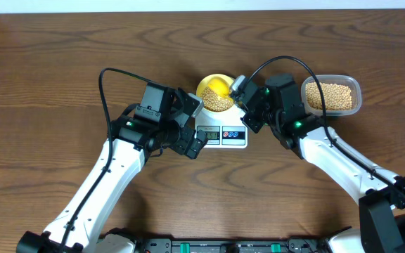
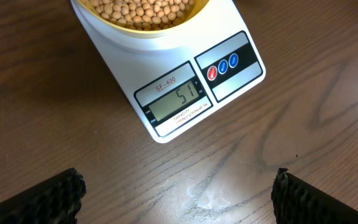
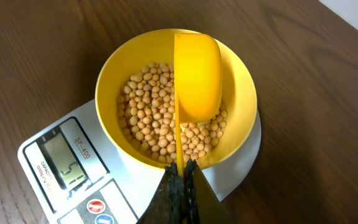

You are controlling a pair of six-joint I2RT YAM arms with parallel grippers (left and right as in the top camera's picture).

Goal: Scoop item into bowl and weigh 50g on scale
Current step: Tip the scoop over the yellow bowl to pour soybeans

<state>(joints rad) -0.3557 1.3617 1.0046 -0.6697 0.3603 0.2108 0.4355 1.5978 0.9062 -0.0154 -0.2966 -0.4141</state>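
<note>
Hard-to-see stuff first. In the left wrist view the bowl [image 2: 138,27] is chopped off by the top edge, so you only get its near rim and a patch of beans [image 2: 143,9]. From overhead both wrists crowd over the scale [image 1: 221,142], leaving just its front strip, and the display [image 1: 209,133] is too small to read there. The right wrist view catches it at a slant, lower left, digits unreadable for me. The left wrist view is the clear one: 51. The clear tub [image 1: 356,90] at the upper right of the overhead holds more beans, with a black cable [image 1: 287,59] crossing its left end.

The left gripper [image 2: 178,186] is spread wide and holds nothing. Only its two black finger pads [image 2: 42,199] poke in at the bottom corners, over bare table [image 2: 247,162] just in front of the scale. The right gripper [image 3: 182,183] is clamped tight on the thin handle of the yellow scoop [image 3: 197,74]. The scoop's cup sits inside the bowl's rim over the beans; can't tell if it touches them.

The left arm [image 1: 111,176] slants up from the lower left, wrist at the scale's lower left corner. The right arm [image 1: 336,158] slants up from the lower right, wrist between bowl and tub. The bowl sits on the back of the scale, top centre of the overhead.
</note>
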